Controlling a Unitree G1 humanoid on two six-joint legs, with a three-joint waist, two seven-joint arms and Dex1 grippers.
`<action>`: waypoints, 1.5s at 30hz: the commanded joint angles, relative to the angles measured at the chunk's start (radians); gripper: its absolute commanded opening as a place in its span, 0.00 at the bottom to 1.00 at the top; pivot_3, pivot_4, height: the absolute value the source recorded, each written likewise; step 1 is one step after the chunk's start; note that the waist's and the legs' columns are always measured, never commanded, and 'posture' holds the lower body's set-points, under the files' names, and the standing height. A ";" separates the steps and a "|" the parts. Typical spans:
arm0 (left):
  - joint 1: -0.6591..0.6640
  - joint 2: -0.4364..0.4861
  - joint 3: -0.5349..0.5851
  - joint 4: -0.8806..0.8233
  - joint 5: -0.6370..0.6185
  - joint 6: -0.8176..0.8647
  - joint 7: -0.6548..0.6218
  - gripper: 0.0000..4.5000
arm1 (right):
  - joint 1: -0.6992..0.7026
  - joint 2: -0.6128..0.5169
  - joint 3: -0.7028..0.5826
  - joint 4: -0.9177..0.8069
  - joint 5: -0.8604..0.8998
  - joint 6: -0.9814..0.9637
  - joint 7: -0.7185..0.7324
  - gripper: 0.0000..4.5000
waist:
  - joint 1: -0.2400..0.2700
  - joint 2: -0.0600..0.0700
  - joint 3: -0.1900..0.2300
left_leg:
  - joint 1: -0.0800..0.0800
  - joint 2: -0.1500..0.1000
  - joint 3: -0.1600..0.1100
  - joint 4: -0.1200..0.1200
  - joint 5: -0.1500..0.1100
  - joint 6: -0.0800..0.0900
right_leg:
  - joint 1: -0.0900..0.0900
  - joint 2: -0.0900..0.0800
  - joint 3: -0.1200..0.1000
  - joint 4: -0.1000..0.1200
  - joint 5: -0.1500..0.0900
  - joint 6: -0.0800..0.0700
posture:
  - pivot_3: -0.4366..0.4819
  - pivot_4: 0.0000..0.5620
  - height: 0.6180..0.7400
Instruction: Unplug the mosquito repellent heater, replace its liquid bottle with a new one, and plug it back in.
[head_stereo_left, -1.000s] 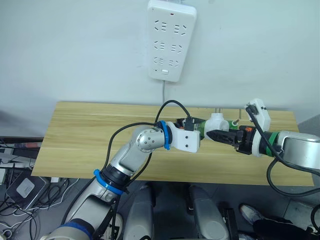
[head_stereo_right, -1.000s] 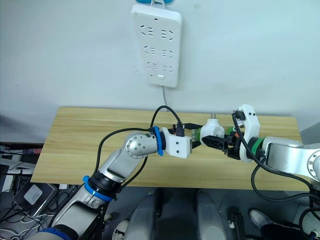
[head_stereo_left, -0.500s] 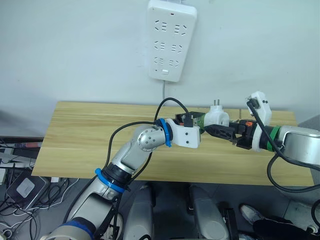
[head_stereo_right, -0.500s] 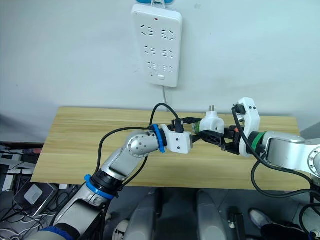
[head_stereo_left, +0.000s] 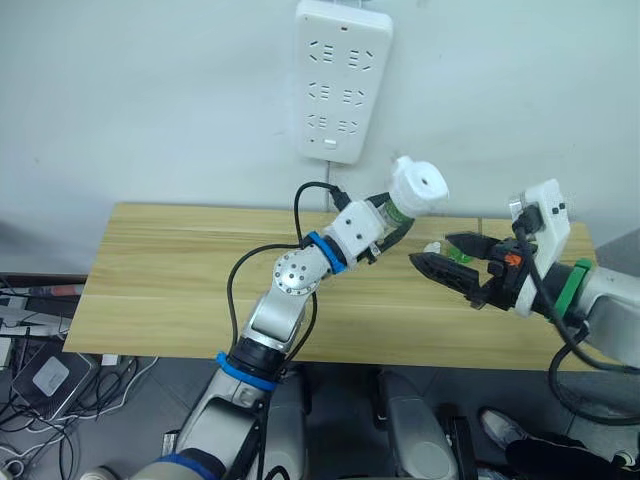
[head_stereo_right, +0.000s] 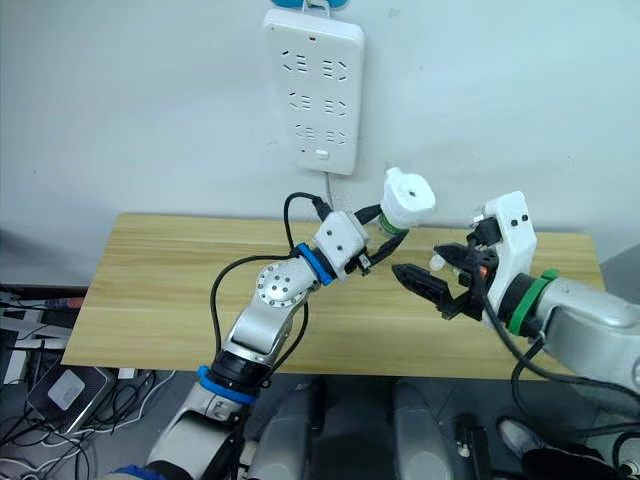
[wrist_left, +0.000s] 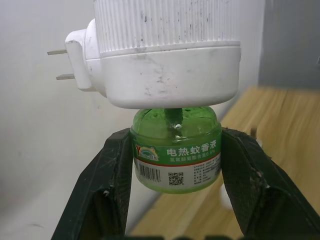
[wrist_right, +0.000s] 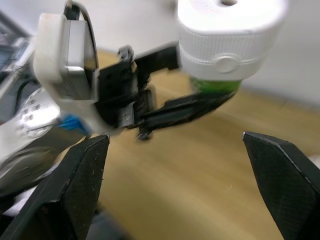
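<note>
The mosquito repellent heater (head_stereo_left: 417, 186) is up in the air, well above the wooden table (head_stereo_left: 160, 270) and just below and beside the lower corner of the white power strip (head_stereo_left: 340, 80) on the wall, not plugged into it. Its oval vent faces up and outward, and in the left wrist view its two plug prongs stick out sideways toward the wall. A green liquid bottle (wrist_left: 176, 156) with a printed label is screwed into its underside. The left gripper (head_stereo_left: 392, 218) has its two black fingers (wrist_left: 107, 187) clamped on either side of that green bottle, carrying heater and bottle together.

The right gripper (head_stereo_left: 440, 260) hangs lower and away from the power strip, over the table's far end, apart from the heater. Its fingers (wrist_right: 75, 187) are spread wide with nothing between them. Just behind its tips, something small and pale with a bit of green (head_stereo_left: 437, 249) sits on the table; I can't tell what it is.
</note>
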 joint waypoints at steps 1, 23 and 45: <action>0.026 -0.050 0.038 -0.123 -0.160 0.111 -0.012 0.50 | 0.041 0.060 0.001 -0.080 -0.244 -0.082 0.013 0.98 | 0.000 -0.001 -0.005 | 0.000 0.000 0.000 0.000 0.000 0.000 | 0.000 0.000 0.000 0.000 0.000 0.000 | 0.42 0.56 1.00; 0.044 0.007 0.015 -0.189 -0.240 0.150 -0.095 0.50 | -0.190 0.416 0.188 -0.017 -0.463 -0.040 -0.052 0.98 | -0.019 -0.004 -0.050 | 0.001 0.000 0.001 -0.001 0.000 0.000 | 0.001 0.005 0.001 0.000 0.000 0.000 | 0.42 0.51 1.00; 0.048 0.030 -0.017 -0.161 -0.194 0.079 -0.087 0.50 | -0.248 0.525 0.163 0.020 -0.587 0.036 -0.021 0.69 | -0.019 -0.004 -0.050 | 0.001 0.000 0.001 -0.001 -0.002 0.004 | 0.001 0.005 0.002 0.000 0.000 0.000 | 0.42 0.54 1.00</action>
